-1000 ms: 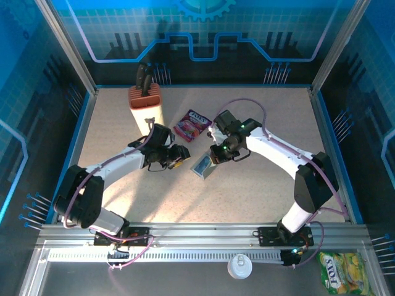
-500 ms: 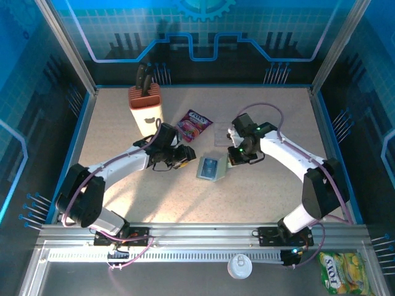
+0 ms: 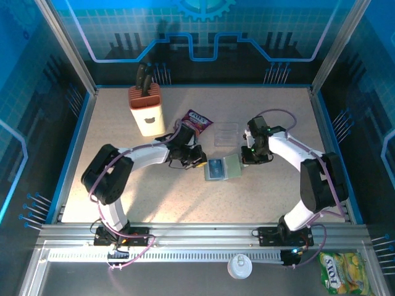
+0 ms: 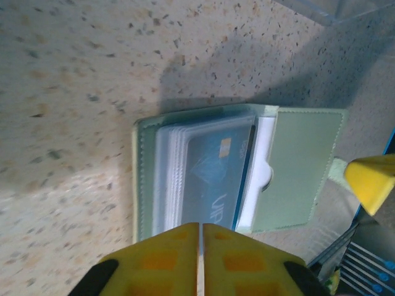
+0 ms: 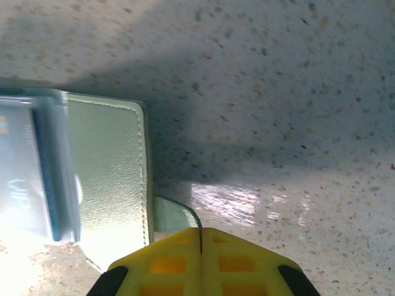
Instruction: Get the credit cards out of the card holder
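The grey-green card holder [image 3: 232,166] lies open and flat on the table. A blue credit card [image 3: 215,168] sits in its clear sleeves, and I see no other card colours. In the left wrist view my left gripper [image 4: 200,226] is shut, its tips over the near edge of the card holder [image 4: 302,166], just short of the blue card [image 4: 213,179]; nothing shows between them. My right gripper [image 5: 200,232] is shut on the thin strap tab [image 5: 174,214] at the card holder's [image 5: 105,172] outer edge. In the top view the left gripper [image 3: 200,162] and right gripper [image 3: 245,160] flank it.
A pink-purple snack packet [image 3: 197,119] and a clear plastic piece [image 3: 226,134] lie just behind the card holder. A knife block [image 3: 145,111] stands at the back left. A white lid [image 3: 239,266] and a yellow packet [image 3: 338,271] lie outside the table's front rail.
Both grippers and the card holder have shifted right. The holder went from tilted up to lying flat and open. My left gripper has shut at its left edge.
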{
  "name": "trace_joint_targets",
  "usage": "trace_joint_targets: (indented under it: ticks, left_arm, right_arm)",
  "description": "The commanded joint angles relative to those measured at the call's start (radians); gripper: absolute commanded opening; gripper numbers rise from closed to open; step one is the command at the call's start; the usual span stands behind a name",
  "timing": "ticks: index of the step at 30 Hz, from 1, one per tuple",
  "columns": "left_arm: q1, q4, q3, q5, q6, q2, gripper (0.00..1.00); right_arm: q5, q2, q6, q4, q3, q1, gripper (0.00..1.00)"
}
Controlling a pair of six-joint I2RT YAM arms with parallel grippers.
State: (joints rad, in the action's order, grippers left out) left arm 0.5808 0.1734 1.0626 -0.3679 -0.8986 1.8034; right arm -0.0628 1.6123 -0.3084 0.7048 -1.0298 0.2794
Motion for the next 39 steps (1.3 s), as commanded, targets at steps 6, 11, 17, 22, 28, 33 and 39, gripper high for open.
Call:
trace_joint_targets:
  ticks: [6, 11, 17, 22, 28, 33, 39]
  left_arm:
    - [0.011, -0.006, 0.08, -0.034, -0.019, 0.098, 0.03]
    - [0.011, 0.014, 0.103, -0.04, -0.013, 0.141, 0.0]
    - [0.005, 0.091, 0.098, -0.009, -0.007, 0.159, 0.0]
    - [-0.003, 0.101, 0.067, 0.004, -0.004, 0.153, 0.0]
    - [-0.004, 0.098, 0.046, -0.007, -0.011, 0.157, 0.0]
    - [-0.008, 0.095, 0.026, -0.005, -0.02, 0.144, 0.0]
    - [-0.009, 0.074, 0.008, -0.014, -0.04, 0.13, 0.0]
  right_arm:
    - [0.019, -0.002, -0.08, -0.06, 0.076, -0.046, 0.0]
    - [0.002, -0.015, -0.11, -0.095, 0.137, -0.043, 0.0]
    - [0.029, -0.005, -0.128, -0.125, 0.182, -0.038, 0.0]
    - [0.039, 0.004, -0.129, -0.135, 0.181, -0.032, 0.0]
    - [0.077, 0.004, -0.115, -0.114, 0.156, -0.032, 0.05]
    - [0.095, 0.004, -0.103, -0.092, 0.105, -0.032, 0.12]
    - [0.126, -0.046, -0.104, -0.041, 0.103, -0.031, 0.24]
